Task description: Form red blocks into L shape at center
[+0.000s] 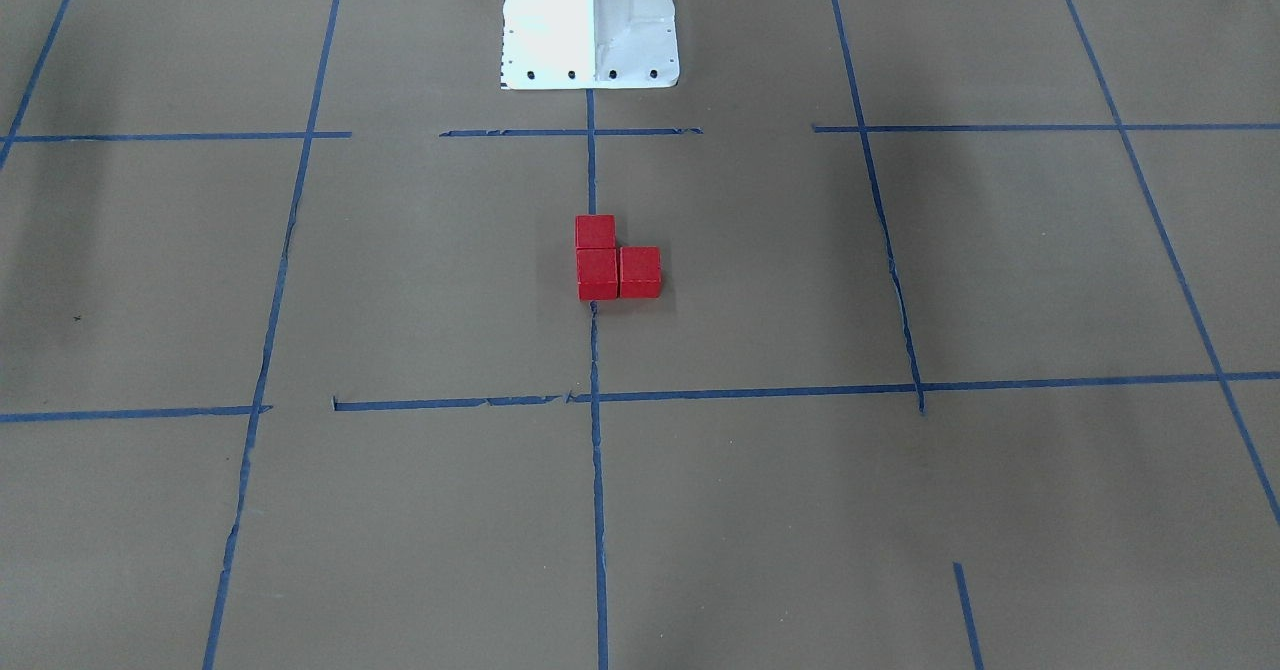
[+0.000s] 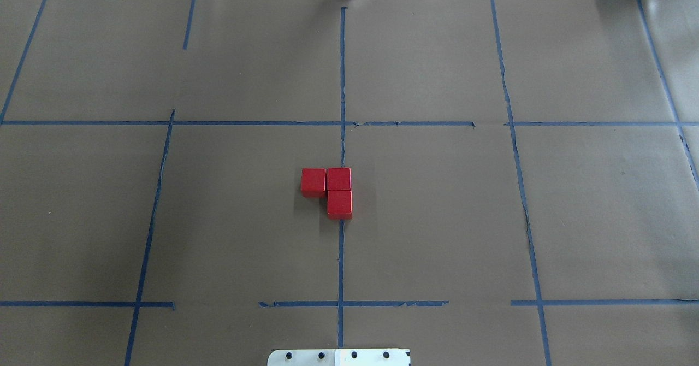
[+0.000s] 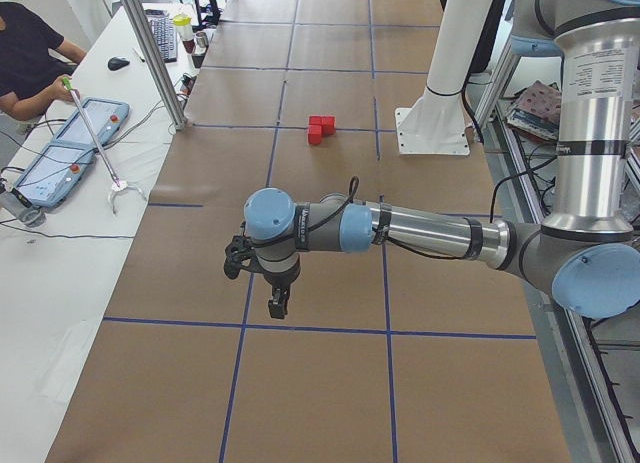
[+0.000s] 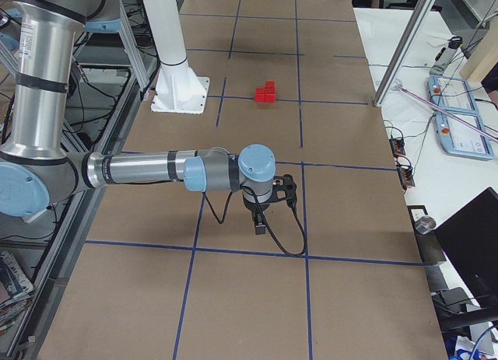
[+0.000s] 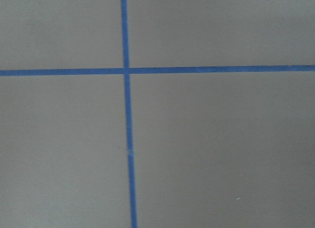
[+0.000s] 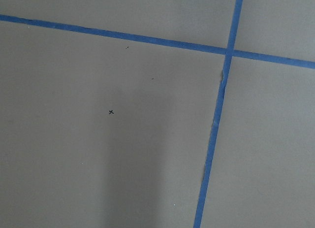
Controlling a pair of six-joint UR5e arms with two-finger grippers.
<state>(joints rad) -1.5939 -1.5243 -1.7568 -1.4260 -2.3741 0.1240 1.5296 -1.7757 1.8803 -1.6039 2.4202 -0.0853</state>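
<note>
Three red blocks [image 1: 597, 274] sit touching one another in an L shape on the center [image 2: 415, 213] of the brown paper, on and beside the vertical blue tape line [image 2: 341, 257]. In the overhead view two blocks [image 2: 326, 181] lie side by side and the third [image 2: 339, 203] lies nearer the base. The blocks also show in the side views [image 3: 320, 128] [image 4: 266, 92]. My left gripper [image 3: 277, 305] hangs far from them over the table's left end. My right gripper [image 4: 261, 228] hangs over the right end. I cannot tell whether either is open or shut.
The white robot base [image 1: 590, 20] stands behind the blocks. A metal post [image 3: 150, 53] and an operator's table with teach pendants [image 3: 70, 143] line the far side. A person [image 3: 25, 53] sits there. Both wrist views show only paper and blue tape.
</note>
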